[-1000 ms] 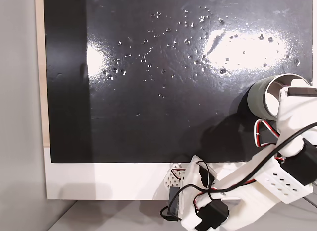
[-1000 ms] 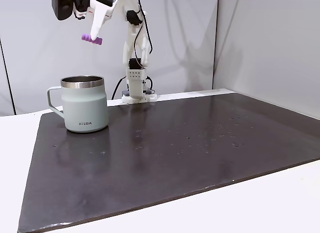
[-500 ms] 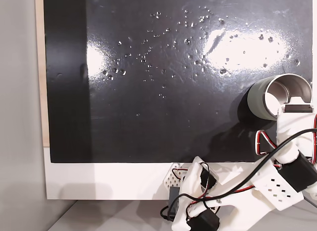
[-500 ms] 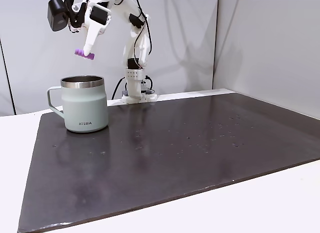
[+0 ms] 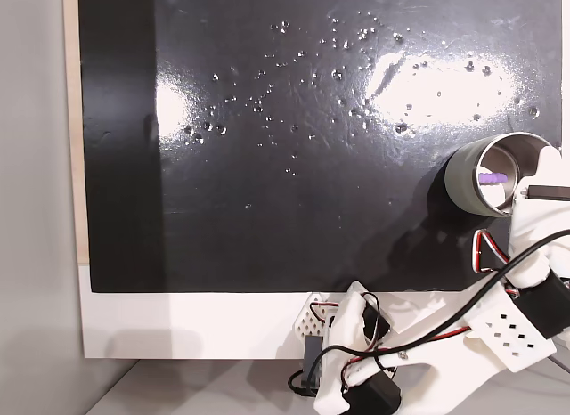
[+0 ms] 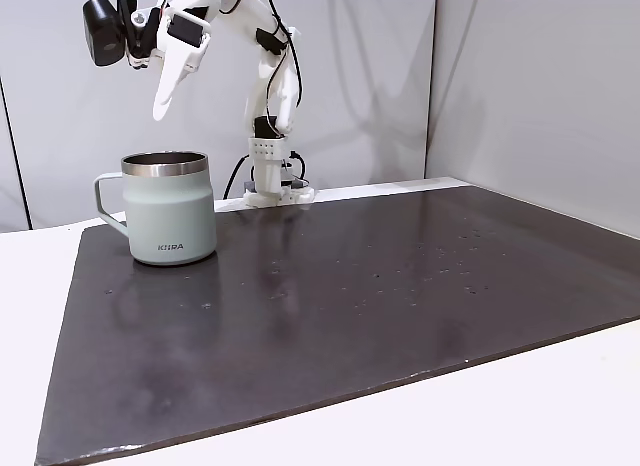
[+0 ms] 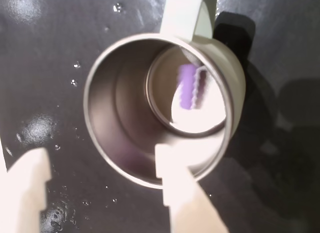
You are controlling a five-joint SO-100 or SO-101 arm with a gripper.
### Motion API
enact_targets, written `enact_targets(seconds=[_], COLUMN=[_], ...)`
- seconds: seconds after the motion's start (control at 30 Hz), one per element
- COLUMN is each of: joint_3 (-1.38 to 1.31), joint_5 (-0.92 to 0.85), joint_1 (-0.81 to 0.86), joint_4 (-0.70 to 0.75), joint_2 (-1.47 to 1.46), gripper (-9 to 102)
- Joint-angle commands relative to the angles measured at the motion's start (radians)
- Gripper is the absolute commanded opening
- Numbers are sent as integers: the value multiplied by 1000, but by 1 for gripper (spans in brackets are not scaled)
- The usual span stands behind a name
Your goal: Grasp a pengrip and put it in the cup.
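The cup (image 6: 170, 221) stands upright near the left end of the black mat, its handle to the left in a fixed view. The light-purple pengrip (image 7: 189, 92) lies on the shiny bottom inside the cup (image 7: 114, 110), and also shows as a purple speck, the pengrip (image 5: 491, 177), within the cup (image 5: 462, 180) seen from above. My gripper (image 6: 162, 104) hangs directly above the cup's mouth, clear of the rim. In the wrist view the gripper (image 7: 100, 155) is open, its two white fingers spread wide with nothing between them.
The glossy black mat (image 6: 360, 306) covers most of the white table and carries small white specks (image 5: 294, 72). The arm's base (image 6: 270, 181) stands at the mat's far edge behind the cup. Grey walls close off the back.
The pengrip was held in the gripper above the cup in the earlier frames. Now the gripper has opened and the pengrip lies inside the cup.
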Motion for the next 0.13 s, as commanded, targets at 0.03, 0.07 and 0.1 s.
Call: enact_targets(seconds=[0.03, 0.07, 0.1], joint_3=[-52, -55, -60], joint_5=[12, 12, 12], joint_1=[-2, -2, -2], joint_4=[-26, -26, -26], joint_2=[-14, -18, -25], gripper=[24, 24, 23])
